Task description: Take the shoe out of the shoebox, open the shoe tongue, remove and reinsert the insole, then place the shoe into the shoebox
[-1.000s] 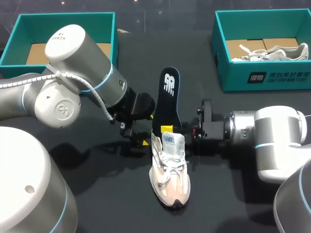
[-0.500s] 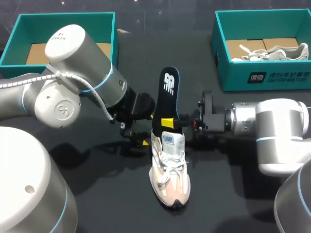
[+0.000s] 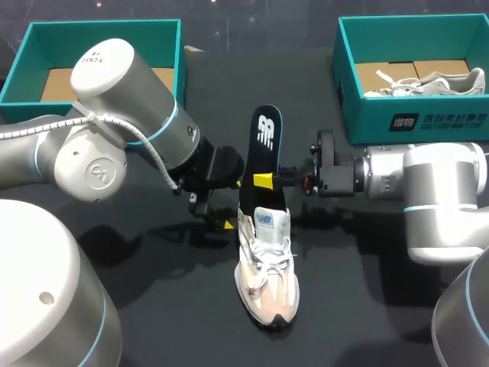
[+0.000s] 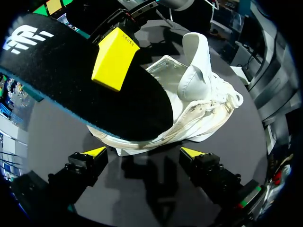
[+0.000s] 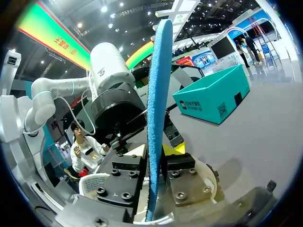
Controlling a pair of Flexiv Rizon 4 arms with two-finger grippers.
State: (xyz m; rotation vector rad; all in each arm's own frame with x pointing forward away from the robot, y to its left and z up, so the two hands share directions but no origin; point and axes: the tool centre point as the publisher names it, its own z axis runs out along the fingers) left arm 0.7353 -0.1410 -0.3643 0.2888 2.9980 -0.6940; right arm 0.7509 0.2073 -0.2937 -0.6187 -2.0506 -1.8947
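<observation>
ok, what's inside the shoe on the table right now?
The lower end of the black insole, gripped by the right tool. The shoe itself hides how deep it reaches.

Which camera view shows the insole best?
The head view: the insole shows nearly whole, rising from the shoe. The left wrist view shows its black top in part; the right wrist view, only its blue edge.

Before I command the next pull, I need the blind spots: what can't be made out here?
- Lower end of the insole: in the head view the shoe hides it; in the left wrist view the insole covers the shoe's opening.
- Right gripper: head view, one finger is behind the insole.
- Left gripper: head view, mostly under its own wrist.
</observation>
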